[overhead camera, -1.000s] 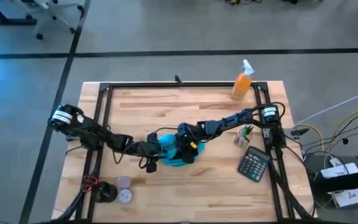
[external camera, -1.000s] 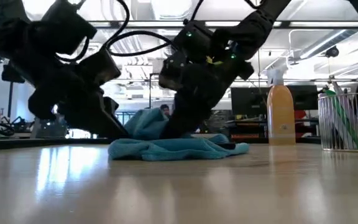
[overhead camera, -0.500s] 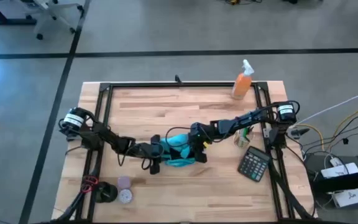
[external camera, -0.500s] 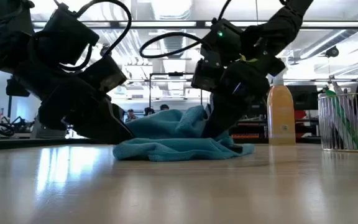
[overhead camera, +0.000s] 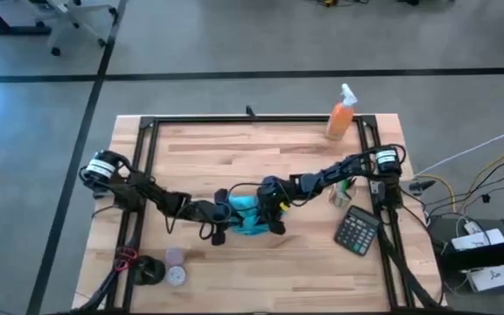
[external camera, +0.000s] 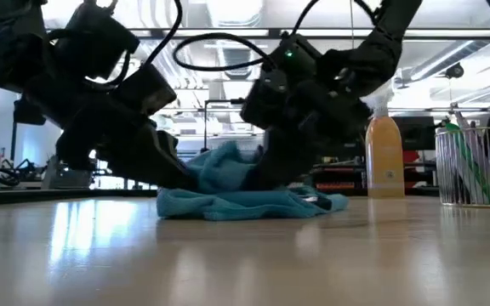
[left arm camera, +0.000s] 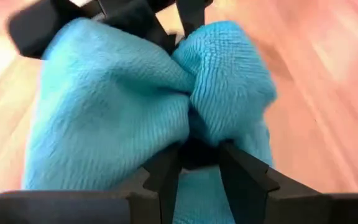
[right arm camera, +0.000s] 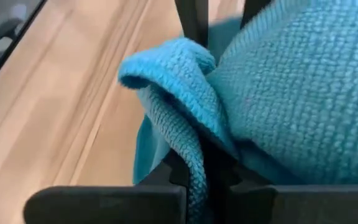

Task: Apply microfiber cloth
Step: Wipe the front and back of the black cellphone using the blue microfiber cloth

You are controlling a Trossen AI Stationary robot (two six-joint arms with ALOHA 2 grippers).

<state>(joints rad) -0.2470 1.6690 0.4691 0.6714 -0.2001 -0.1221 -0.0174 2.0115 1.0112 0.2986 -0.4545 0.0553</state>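
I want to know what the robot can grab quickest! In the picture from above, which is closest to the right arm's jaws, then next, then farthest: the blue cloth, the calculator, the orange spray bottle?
1. The microfiber cloth: pinched in the right gripper at mid-table.
2. The calculator: off to the table's right side, near its front.
3. The orange spray bottle: at the back right edge.

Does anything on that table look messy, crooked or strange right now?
Only the microfiber cloth: instead of lying flat, it is bunched into a crumpled heap mid-table, pinched by the left claw and right claw. The spray bottle stands upright; nothing looks spilled.
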